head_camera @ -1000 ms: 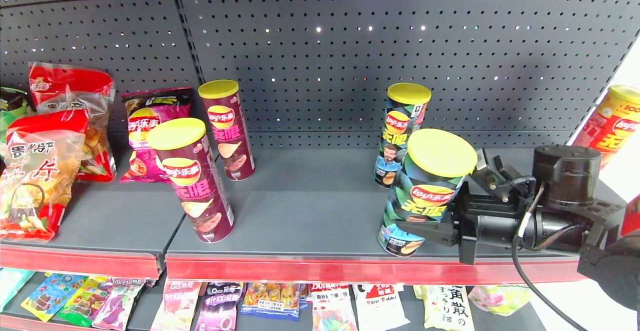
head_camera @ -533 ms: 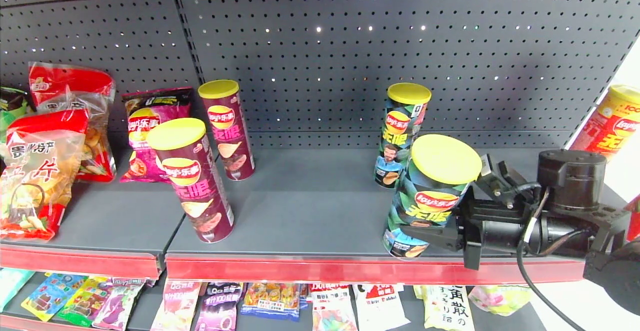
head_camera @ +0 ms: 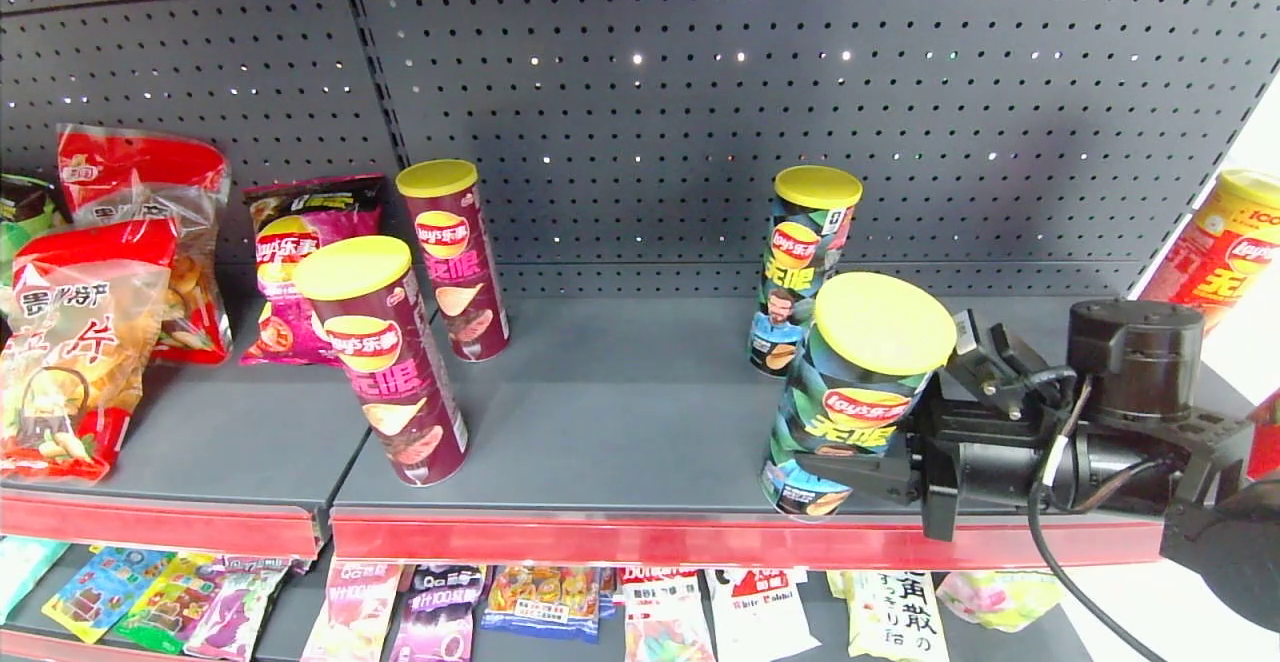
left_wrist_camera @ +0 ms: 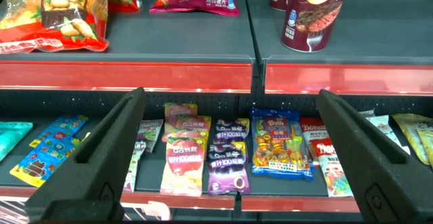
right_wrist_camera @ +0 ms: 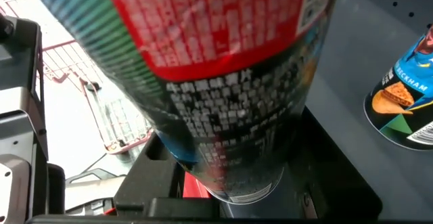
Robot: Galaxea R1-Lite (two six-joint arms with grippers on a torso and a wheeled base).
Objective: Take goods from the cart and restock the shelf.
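The held can point(head_camera: 860, 392) hides the right gripper's point(head_camera: 845, 437) far finger in the head view, its base perhaps just touching the shelf point(head_camera: 620, 422), while frame edges crop the orange can point(head_camera: 1225, 242) and the lower packets point(head_camera: 540, 597).

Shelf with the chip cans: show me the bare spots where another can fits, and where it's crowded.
Widest bare shelf: between the maroon cans and the rear green can, pegboard to red edge. Smaller patch: in front of the purple bag. Crowded: the left-end snack bags, and the right front, where the right gripper holds the front green can.
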